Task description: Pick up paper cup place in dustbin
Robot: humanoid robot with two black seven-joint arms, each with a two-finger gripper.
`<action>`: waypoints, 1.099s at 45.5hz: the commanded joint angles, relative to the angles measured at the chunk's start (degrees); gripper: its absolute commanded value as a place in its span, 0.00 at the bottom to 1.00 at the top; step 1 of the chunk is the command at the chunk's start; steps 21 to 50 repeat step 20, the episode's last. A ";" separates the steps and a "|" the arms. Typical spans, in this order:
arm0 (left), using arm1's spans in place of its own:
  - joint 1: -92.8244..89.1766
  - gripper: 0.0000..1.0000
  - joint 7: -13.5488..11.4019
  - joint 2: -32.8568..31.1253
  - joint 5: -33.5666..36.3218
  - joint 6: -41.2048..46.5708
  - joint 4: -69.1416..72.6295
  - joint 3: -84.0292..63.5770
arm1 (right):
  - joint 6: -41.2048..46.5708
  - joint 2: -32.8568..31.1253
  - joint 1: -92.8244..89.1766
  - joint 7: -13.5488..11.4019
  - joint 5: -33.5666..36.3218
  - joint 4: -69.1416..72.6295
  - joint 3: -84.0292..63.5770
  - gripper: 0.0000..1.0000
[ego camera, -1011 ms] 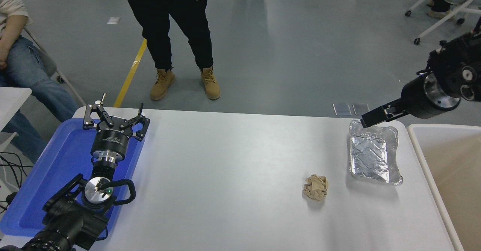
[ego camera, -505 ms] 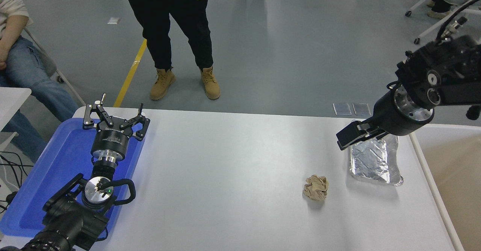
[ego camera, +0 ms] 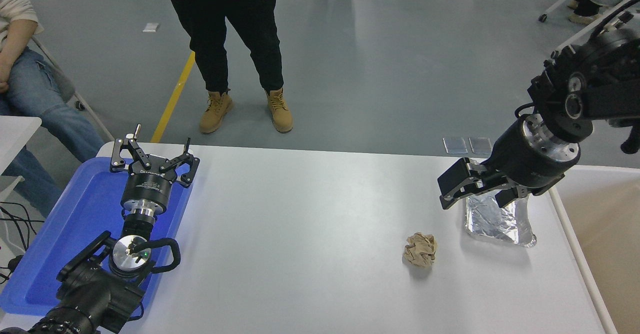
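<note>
Seated person: occupying the upper left corner of the frame, beside the table.

Blue tray: lying at the lower left, on the white table.

Left gripper: resting over the blue tray's far right edge, its fingers spread apart and gripping nothing.

Standing person: filling the top centre, brown boots on the grey floor beyond the table's far edge.

Crumpled brown paper ball: sitting right of centre on the table, near the foil tray and apart from it.

Right gripper: hanging in the air at the right, over the foil tray's left end, fingers parted and empty.

Foil tray: lying partly under the right gripper.

Dustbin: standing at the right edge, just right of that gripper; its inside is only partly showing.

Paper cup: showing nowhere in this view.
</note>
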 commanded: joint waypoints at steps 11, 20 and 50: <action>-0.09 1.00 0.08 0.00 0.07 -0.01 0.00 0.00 | 1.33 1.67 1.09 0.18 2.55 0.57 0.38 1.00; 0.00 1.00 0.00 0.00 -0.02 0.08 0.00 0.00 | 1.42 1.58 0.83 0.26 2.38 -0.13 0.82 1.00; 0.00 1.00 0.00 0.00 -0.02 0.08 0.00 0.00 | 1.42 1.58 0.83 0.26 2.38 -0.13 0.82 1.00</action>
